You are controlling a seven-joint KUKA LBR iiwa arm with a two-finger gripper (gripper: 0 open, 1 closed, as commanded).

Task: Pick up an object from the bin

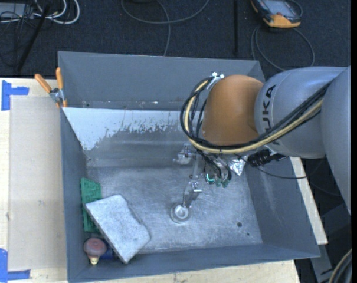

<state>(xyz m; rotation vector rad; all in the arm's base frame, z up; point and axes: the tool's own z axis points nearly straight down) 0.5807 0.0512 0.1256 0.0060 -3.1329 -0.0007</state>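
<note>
You had the arm [302, 114] entering from view-right, with its orange cover [231, 111] over the middle of the bin [166, 69]. Looped cables [191, 119] ran round the cover's view-left side.

Below the cover the fingers [187, 200] pointed down at the bin floor, leaning a little to view-left. They read as one narrow metal stem with no gap visible between them, so you logged them as together. Nothing showed between them.

The task's thing was a small round silvery disc [180, 213]. It lay flat on the floor right at the fingertips. You could not tell whether the tips touched it or stood just above it. It was not clamped.

The other things all lay well apart from the fingers, off to their view-left and lower:
- A grey-white rectangular pad [118, 226] lay flat and skewed, the nearest of them to the fingers.
- A green piece [89, 190] lay beyond the pad against the bin's view-left wall, its lower part hidden under the pad.
- A red-brown round knob [95, 246] sat in the corner farthest from the fingers, touching the pad's edge.
- A blue piece [109, 254] lay just beside the knob, mostly covered by the pad.
</note>
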